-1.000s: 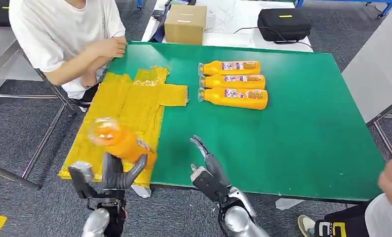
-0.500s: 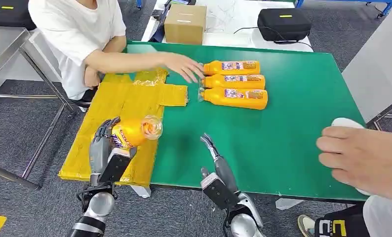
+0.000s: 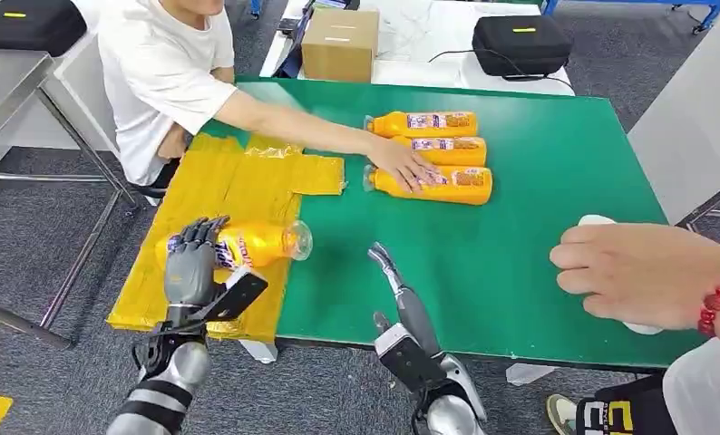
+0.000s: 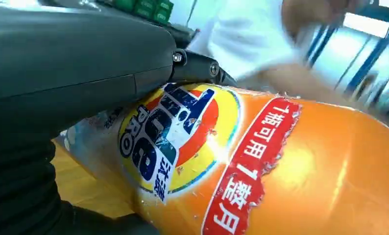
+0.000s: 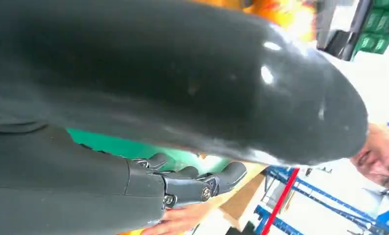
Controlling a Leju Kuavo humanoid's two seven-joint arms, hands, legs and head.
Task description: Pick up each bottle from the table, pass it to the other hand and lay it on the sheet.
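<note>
My left hand (image 3: 193, 265) grips an orange bottle (image 3: 252, 244) lying on its side over the yellow sheet (image 3: 220, 195), cap end toward the green table (image 3: 538, 181). The left wrist view shows its label (image 4: 182, 132) close up under my thumb. My right hand (image 3: 400, 299) stands open over the table's near edge, holding nothing; its fingers (image 5: 192, 186) are spread. Three more orange bottles (image 3: 433, 148) lie side by side at the table's far middle. A person's hand (image 3: 402, 168) rests on the nearest one.
A person in a white shirt (image 3: 161, 72) sits at the far left, arm stretched across the sheet. Another person's hand (image 3: 637, 276) with a red bracelet reaches in at the right over a white object. A cardboard box (image 3: 340, 43) and a black case (image 3: 522, 43) stand behind the table.
My left hand has turned the bottle onto its side and lowered it toward the sheet. The seated person's arm has reached onto the bottles. The hand on the right has come in.
</note>
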